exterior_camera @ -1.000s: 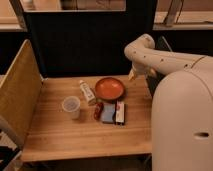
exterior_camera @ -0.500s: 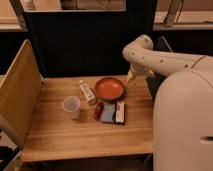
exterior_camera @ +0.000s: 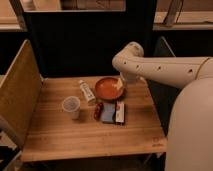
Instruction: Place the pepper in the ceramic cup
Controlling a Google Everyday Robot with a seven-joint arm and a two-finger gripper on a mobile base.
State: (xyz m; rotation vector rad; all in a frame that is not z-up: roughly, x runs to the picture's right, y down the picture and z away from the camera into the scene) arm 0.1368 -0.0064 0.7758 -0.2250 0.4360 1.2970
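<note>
Gripper: we find the gripper [exterior_camera: 119, 84] at the end of the white arm, hanging over the right rim of the orange bowl [exterior_camera: 98, 87], jaws spread and carrying nothing.
Pepper: the small dark red pepper [exterior_camera: 98, 111] lies on the wooden table [exterior_camera: 75, 137], just nearer than the bowl and right beside the left edge of the blue-and-red packet [exterior_camera: 114, 113].
Step in hand: we judge this to be the approach; no grasp is made yet.
Next move: we judge the gripper must come nearer and left, drop onto the pepper without catching the packet, then carry it left.
Ceramic cup: the pale ceramic cup [exterior_camera: 71, 106] stands upright left of the pepper, apart from it; we make out nothing inside.
Bowl contents: the part we see is bare.
White bottle: the white bottle [exterior_camera: 86, 91] lies between cup and bowl.
</note>
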